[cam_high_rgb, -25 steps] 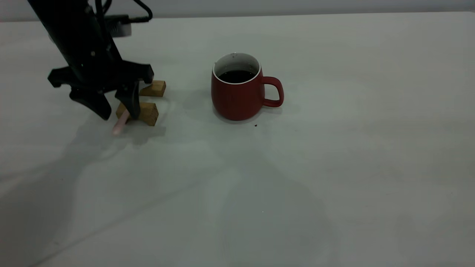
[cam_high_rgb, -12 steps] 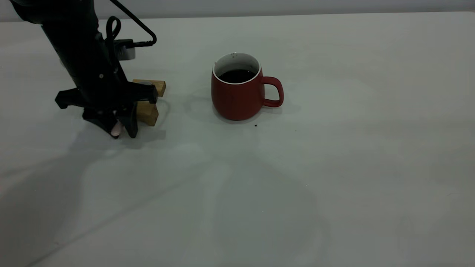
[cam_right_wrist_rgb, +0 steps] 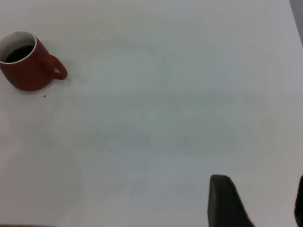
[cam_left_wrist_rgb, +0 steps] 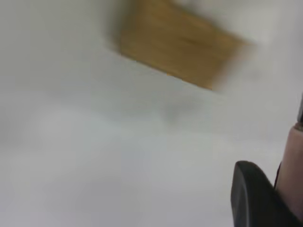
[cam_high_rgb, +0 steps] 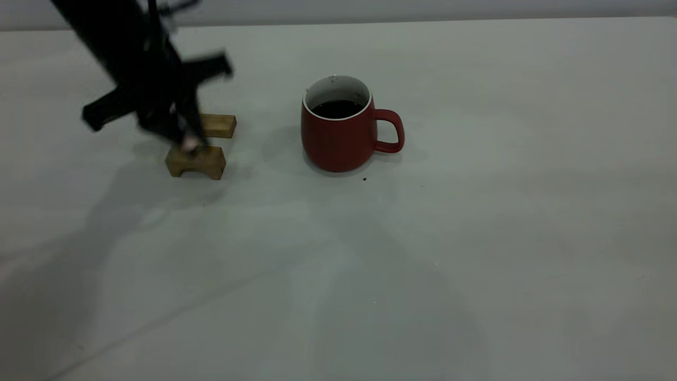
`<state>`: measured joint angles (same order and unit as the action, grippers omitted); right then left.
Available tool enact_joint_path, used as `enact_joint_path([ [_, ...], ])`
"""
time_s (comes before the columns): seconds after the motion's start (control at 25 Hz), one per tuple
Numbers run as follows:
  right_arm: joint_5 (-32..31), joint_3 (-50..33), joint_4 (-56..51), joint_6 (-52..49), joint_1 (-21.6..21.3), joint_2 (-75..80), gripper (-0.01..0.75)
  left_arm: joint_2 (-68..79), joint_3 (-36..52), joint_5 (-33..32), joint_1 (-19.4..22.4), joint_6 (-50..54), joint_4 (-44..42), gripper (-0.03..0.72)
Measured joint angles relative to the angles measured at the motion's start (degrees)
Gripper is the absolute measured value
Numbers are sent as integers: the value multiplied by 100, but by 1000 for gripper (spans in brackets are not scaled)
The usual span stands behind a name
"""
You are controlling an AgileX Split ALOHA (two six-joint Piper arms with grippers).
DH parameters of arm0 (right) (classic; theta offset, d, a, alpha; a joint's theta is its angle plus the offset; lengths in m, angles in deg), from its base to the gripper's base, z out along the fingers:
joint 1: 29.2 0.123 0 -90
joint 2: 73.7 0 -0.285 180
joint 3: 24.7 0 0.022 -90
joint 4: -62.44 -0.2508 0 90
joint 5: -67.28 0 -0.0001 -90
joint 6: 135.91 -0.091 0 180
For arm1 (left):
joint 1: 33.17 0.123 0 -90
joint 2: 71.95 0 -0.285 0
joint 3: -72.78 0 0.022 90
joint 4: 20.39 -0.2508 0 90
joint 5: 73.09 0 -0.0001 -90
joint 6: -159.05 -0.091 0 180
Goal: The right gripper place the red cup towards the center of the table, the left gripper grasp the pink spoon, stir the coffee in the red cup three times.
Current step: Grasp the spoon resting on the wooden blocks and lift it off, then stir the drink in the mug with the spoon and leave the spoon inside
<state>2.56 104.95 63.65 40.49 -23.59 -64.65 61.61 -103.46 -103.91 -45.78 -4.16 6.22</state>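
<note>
— Where the left gripper hangs over the nearer wooden block, we see its fingers drawn together on the pink spoon, clear of the table. Do we agree?

— We do. Only the pale end of the spoon shows at the fingertips in the exterior view, and the whole tool is smeared by motion, so we would say it is probably clamped rather than swear to it. The left wrist view backs us: a pink handle sits right against a dark finger, with one block below on the tabletop.

— And the cup?

— We see the red cup standing upright near the middle of the table, well apart from the blocks, its handle turned away from them. Dark coffee lies below the white rim.

— The second block?

— It lies just behind the first.

— The right gripper?

— We catch its dark fingers spread apart over bare table, far from the cup.
</note>
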Motion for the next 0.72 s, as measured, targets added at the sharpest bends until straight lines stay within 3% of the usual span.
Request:
enact_joint_path([
  [0.48, 0, 0, 0, 0, 0, 0, 394, -339, -6, -1525, 0, 677, 6553, 135],
  [0.56, 0, 0, 0, 0, 0, 0, 394, -339, -6, -1618, 0, 857, 7032, 135],
  [0.72, 0, 0, 0, 0, 0, 0, 394, -343, -6, -1473, -56, 2106, 7207, 135],
])
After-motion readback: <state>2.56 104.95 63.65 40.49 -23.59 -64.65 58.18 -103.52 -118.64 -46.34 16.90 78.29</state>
